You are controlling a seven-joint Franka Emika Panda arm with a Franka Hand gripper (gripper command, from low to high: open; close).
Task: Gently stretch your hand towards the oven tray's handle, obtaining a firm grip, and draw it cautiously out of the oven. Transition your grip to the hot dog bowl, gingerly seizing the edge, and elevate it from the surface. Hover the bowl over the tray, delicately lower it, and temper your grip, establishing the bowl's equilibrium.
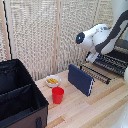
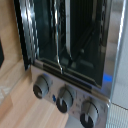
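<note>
Up by the oven, the hand hovered; whether its fingers were wide or narrow I could not tell. Directly ahead lay the oven tray, bars running lengthwise out of the oven. Well away from the oven, the hot dog bowl sat on the desk.

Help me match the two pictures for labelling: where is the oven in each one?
Exterior view: the oven is at the exterior view's right edge, partly hidden behind the white arm, with its tray sticking out.
Wrist view: the oven fills most of the picture, knobs along its front.
Shared landmark: the wooden table.
</note>
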